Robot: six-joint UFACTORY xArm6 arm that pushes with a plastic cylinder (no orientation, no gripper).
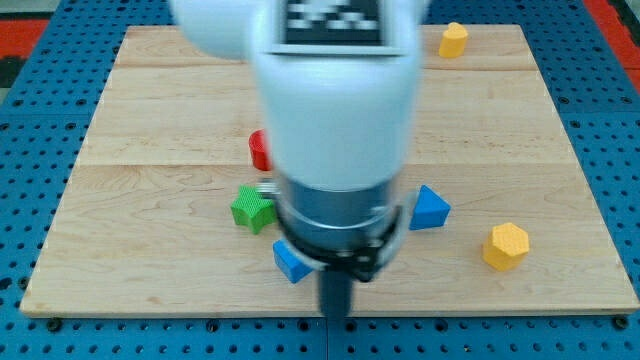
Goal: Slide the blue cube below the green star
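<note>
The small blue cube [291, 262] sits near the front of the pale wooden board [150, 110], partly hidden behind my arm. It is just right of and a little nearer than the bumpy green star [252, 209], so it looks almost in place. It looks light, hard and smooth, so I think it will slide easily and may spin if pushed on a corner. Push a flat side.

My tip [336, 316] is a plain dark rod with nothing to open or close. It sits just right of the cube, nearer the board's front edge.

A blue triangle block [430, 208] lies to the right.
</note>
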